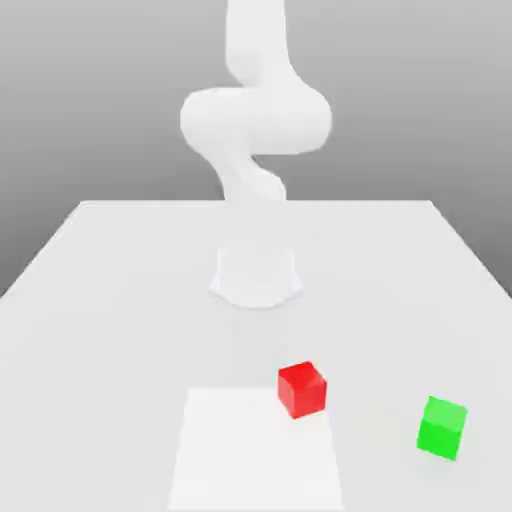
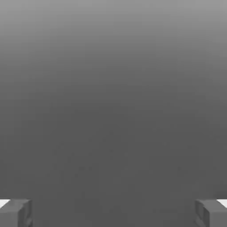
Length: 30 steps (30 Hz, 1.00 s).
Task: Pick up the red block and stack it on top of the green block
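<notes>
With red block [image 1: 302, 389] at edge of pale patch [image 1: 260, 450] and well apart from green block [image 1: 441, 428], bring empty, wide-spread gripper [image 2: 113, 213] over it, match block's turned faces, descend straight, then close squarely.

No readable text or markings anywhere

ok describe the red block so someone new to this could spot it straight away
On the pale table, find the bright white patch. At its far corner, on the exterior view's right, sits the red block; the other block is green.
</notes>
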### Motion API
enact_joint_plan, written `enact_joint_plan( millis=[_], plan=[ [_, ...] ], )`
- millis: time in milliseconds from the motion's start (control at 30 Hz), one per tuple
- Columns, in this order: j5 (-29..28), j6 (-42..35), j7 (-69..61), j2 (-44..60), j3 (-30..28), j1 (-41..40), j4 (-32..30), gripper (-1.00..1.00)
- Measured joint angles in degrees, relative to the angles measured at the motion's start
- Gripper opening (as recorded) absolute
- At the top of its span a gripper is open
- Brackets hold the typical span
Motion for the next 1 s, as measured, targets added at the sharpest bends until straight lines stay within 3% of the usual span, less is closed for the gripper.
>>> enact_joint_plan(
  millis=[567,800,833,1000],
  plan=[
    [0.4,25.7,-11.8,34.1,1.1,8.1,-29.8,0.00],
    [-0.9,40.2,-11.7,51.8,0.5,9.2,-29.8,0.00],
    [-1.0,41.1,-11.6,52.9,0.4,9.3,-29.7,-1.00],
    [-1.1,41.1,-11.5,52.9,0.4,9.2,-29.7,-1.00]
  ],
)
